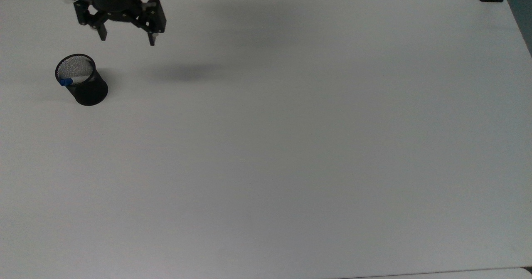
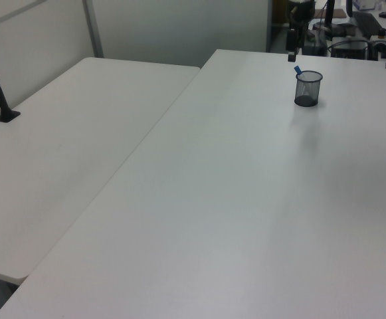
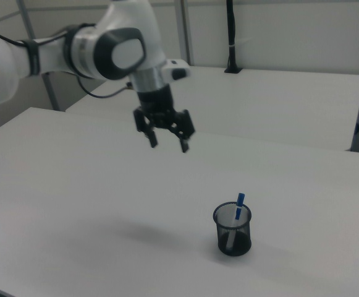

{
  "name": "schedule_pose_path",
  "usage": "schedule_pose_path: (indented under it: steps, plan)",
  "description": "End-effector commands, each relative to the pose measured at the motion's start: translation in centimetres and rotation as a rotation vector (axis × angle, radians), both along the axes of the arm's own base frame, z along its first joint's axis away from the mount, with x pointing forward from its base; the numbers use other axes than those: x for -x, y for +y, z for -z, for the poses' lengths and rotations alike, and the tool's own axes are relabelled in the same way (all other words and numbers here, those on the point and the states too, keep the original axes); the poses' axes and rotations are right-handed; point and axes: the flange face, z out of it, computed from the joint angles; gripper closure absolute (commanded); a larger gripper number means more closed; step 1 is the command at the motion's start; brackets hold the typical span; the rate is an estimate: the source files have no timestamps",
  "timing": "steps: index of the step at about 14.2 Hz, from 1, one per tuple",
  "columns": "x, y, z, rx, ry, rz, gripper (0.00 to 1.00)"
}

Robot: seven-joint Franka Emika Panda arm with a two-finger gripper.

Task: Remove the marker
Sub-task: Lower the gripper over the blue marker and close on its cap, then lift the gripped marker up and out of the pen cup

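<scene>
The slim white-bodied marker with a blue cap stands nearly upright, leaning, cap up, inside the black mesh cup on the white tabletop. Its cap pokes above the rim. The white arm's black gripper hangs above the tabletop, fingers pointing down, spread wide and empty, apart from the cup.

White arm bent overhead, claw pointing down, fingers spread apart, holding nothing

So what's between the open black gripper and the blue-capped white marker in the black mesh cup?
Nothing: the top view shows bare white table between gripper and marker.
</scene>
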Motion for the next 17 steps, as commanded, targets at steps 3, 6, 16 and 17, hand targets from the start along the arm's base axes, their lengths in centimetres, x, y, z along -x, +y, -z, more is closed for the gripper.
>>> schedule_pose_path:
  steps: [3,6,16,17]
  plan:
    - [-0.5,-9.9,3.6,0.03,-0.083,-0.026,0.01]
    - [-0.9,-13.8,7.0,0.048,-0.108,-0.035,0.17]
    - [-1.9,-15.2,11.2,0.056,-0.122,-0.038,0.73]
    - [-1.7,-15.4,11.3,0.057,-0.119,-0.043,0.81]
